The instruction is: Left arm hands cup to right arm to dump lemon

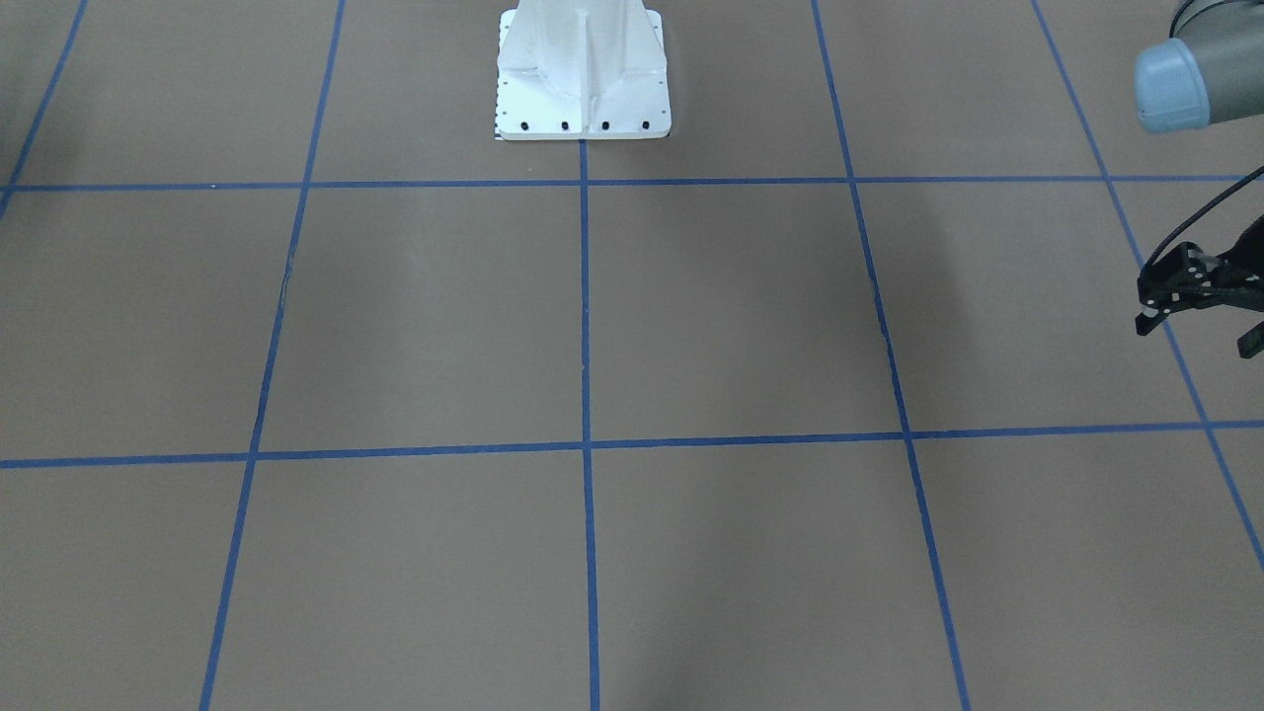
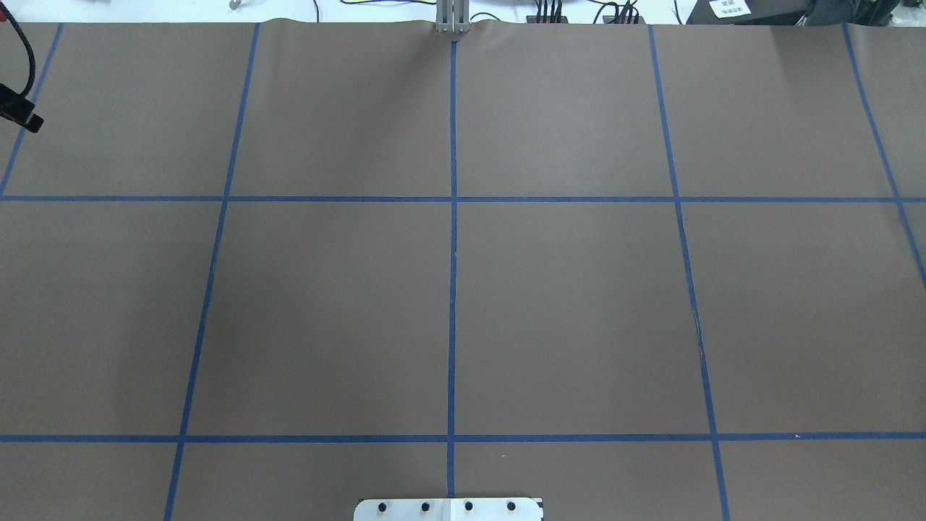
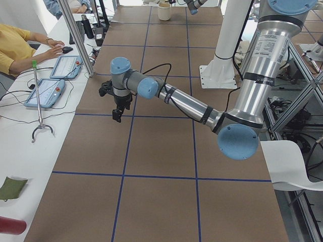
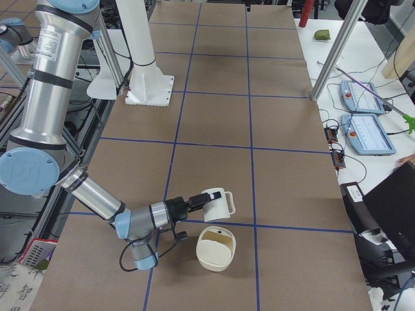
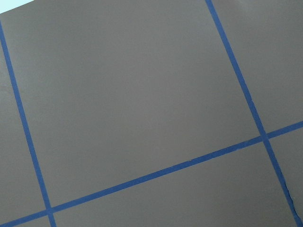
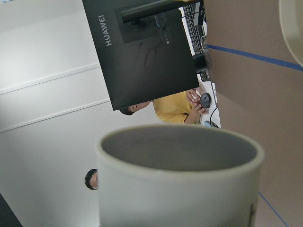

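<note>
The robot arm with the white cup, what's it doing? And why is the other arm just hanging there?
The right gripper has the cup, tipped on its side close to a cream bowl on the table. The left gripper hangs open and empty, away from them. The lemon can't be made out, so whether it has dropped out is unclear.

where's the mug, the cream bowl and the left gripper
mug [image 4: 219, 205]: exterior right view, on its white side wall
cream bowl [image 4: 214, 260]: exterior right view, on its outer wall
left gripper [image 1: 1196, 336]: exterior front-facing view, midway between its fingertips
</note>
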{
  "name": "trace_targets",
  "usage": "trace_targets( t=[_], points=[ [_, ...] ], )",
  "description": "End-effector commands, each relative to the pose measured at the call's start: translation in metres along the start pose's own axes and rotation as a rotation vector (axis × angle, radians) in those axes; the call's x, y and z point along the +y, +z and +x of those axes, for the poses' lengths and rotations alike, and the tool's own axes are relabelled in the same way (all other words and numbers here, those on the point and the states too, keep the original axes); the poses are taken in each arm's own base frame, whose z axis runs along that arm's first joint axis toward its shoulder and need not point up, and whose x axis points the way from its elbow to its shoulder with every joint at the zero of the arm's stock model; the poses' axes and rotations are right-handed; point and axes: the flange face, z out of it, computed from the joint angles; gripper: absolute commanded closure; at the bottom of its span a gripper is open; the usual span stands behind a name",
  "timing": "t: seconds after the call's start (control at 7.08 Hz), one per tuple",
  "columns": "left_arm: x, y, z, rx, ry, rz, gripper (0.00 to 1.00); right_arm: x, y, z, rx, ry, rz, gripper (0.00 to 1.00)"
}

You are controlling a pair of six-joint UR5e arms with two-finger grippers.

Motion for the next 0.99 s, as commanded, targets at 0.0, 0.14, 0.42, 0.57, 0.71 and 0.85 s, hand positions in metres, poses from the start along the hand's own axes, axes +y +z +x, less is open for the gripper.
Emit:
trace_targets(
  t=[0.0, 0.14, 0.42, 0.57, 0.71, 0.85],
  points=[
    [0.001, -0.001, 0.0, 0.0, -0.001, 0.002, 0.0, -0.002, -0.002, -0.006, -0.061, 0.142, 0.005, 1.0],
    [0.002, -0.001, 0.0, 0.0, -0.001, 0.002, 0.0, -0.006, -0.008, -0.012, -0.128, 0.185, 0.015, 1.0],
    [0.002, -0.001, -0.001, 0.0, 0.0, 0.0, 0.0, -0.013, -0.022, -0.016, -0.195, 0.255, 0.012, 1.0],
    [0.003, 0.0, -0.001, 0.0, -0.002, -0.001, 0.0, -0.013, -0.021, -0.016, -0.202, 0.284, 0.01, 1.0],
    [0.003, 0.0, -0.002, 0.0, -0.002, -0.002, 0.0, -0.013, -0.018, -0.016, -0.205, 0.281, 0.007, 1.0],
    [0.003, 0.0, -0.002, 0.0, -0.003, -0.002, 0.0, -0.013, -0.017, -0.016, -0.204, 0.279, 0.006, 1.0]
  ],
)
